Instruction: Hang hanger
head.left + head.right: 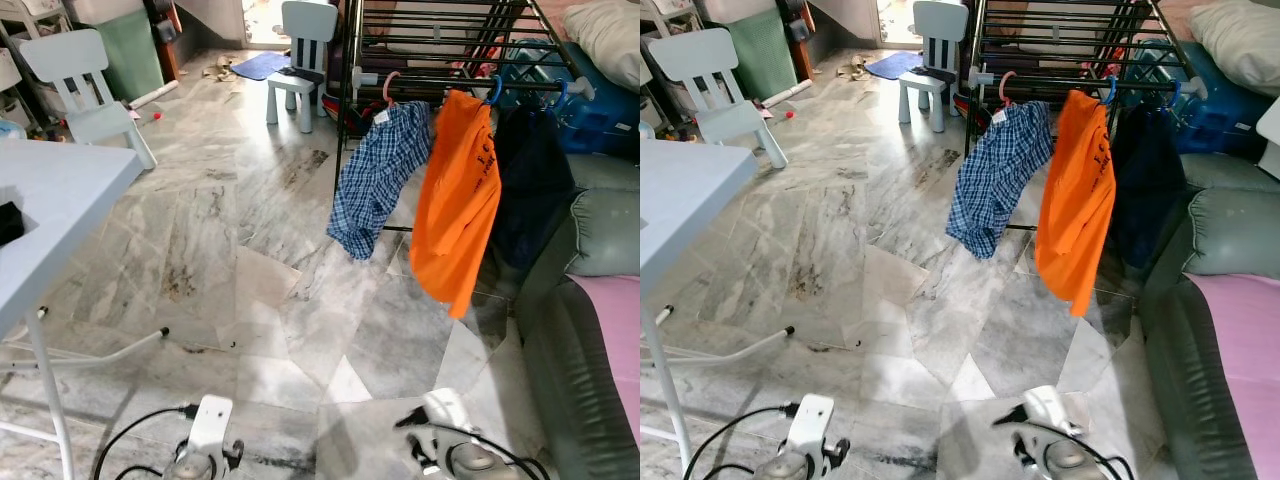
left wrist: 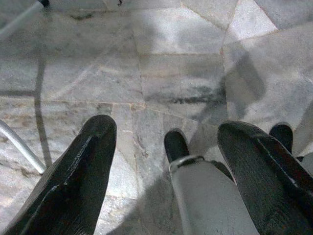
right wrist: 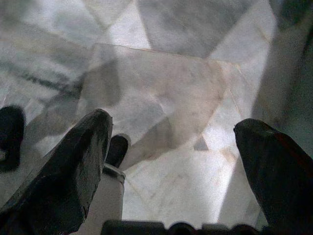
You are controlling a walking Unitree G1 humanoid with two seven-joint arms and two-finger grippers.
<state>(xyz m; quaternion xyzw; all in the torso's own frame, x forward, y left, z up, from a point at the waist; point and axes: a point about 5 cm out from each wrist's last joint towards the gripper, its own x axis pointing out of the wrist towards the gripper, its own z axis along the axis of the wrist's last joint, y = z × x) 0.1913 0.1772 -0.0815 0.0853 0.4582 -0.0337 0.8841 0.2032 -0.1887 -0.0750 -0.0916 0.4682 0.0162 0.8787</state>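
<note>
Marble floor (image 1: 250, 300), black drying rack (image 1: 440, 40) ahead where we note plaid shirt (image 1: 378, 175) on pink hanger (image 1: 390, 88), orange shirt (image 1: 458, 200) on blue hanger (image 1: 494, 90), left gripper (image 2: 164, 142) and right gripper (image 3: 171, 142) both spread wide, empty, low over floor.

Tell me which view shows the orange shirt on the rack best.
Left eye view: the orange shirt hangs whole from the drying rack, near centre. The right eye view shows it much the same. Both wrist views point at the marble floor.
</note>
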